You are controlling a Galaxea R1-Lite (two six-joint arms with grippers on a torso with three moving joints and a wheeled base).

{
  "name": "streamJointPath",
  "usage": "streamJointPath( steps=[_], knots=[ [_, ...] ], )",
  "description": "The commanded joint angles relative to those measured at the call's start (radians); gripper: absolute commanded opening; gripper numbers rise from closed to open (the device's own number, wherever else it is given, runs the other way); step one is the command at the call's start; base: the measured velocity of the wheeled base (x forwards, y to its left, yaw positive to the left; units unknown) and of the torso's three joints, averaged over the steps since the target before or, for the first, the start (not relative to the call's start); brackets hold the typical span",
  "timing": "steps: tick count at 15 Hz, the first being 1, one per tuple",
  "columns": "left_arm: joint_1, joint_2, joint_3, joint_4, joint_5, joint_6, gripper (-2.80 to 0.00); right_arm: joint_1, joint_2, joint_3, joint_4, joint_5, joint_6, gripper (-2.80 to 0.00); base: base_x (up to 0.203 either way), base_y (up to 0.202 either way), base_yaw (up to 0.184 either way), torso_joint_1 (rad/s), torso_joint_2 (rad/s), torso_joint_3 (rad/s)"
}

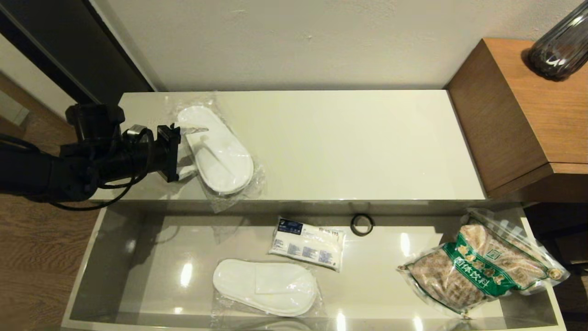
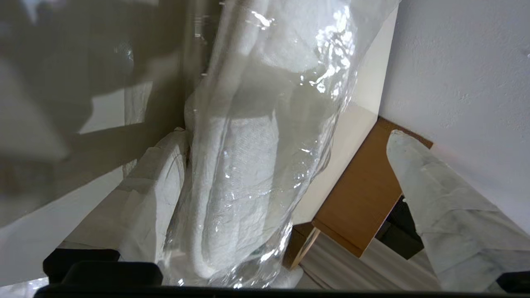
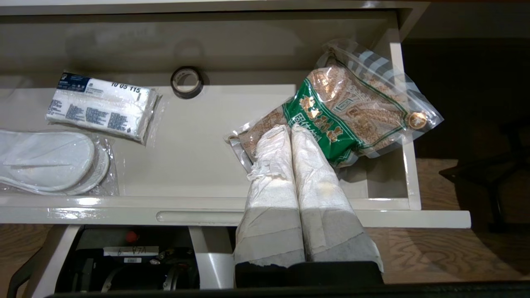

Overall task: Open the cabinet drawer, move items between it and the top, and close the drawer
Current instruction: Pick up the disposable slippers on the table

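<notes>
The cabinet drawer [image 1: 87,276] stands pulled out, its grey lining showing. One slipper pair in clear plastic [image 1: 216,147] lies on the left of the cream-white top [image 1: 344,142]. My left gripper [image 1: 187,151] is open at that pack's left side, its fingers [image 2: 145,198] spread wide with the pack [image 2: 248,165] between them. A second slipper pair [image 1: 265,286] lies in the drawer's front middle. The grain bag with the green label [image 1: 482,266] leans in the drawer's right end. My right gripper [image 3: 290,128] is shut above the drawer front, its tips over the bag's [image 3: 352,111] corner.
A small white packet with blue print [image 1: 307,242] and a black ring [image 1: 361,224] lie at the back of the drawer. A brown wood-grain cube [image 1: 519,115] with a dark ribbed vase [image 1: 560,46] stands right of the top. The wall runs behind.
</notes>
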Motion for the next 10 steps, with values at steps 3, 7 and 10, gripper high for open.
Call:
streamJointPath(
  steps=[3,7,10],
  knots=[
    [-0.010,0.004,0.008,-0.008,-0.006,0.002,0.00,0.000,0.001,0.000,0.000,0.000,0.000,-2.80,0.000,0.000,0.000,0.000,0.00,0.000],
    [-0.027,0.006,0.017,-0.026,-0.006,-0.004,0.00,0.000,0.001,0.000,0.000,0.000,0.000,-2.80,0.000,0.000,0.000,0.000,0.00,0.000],
    [-0.048,0.006,0.028,-0.033,0.009,0.010,0.00,0.000,0.001,0.000,-0.001,0.000,0.000,-2.80,0.000,0.000,0.000,0.000,0.00,0.000]
  ],
)
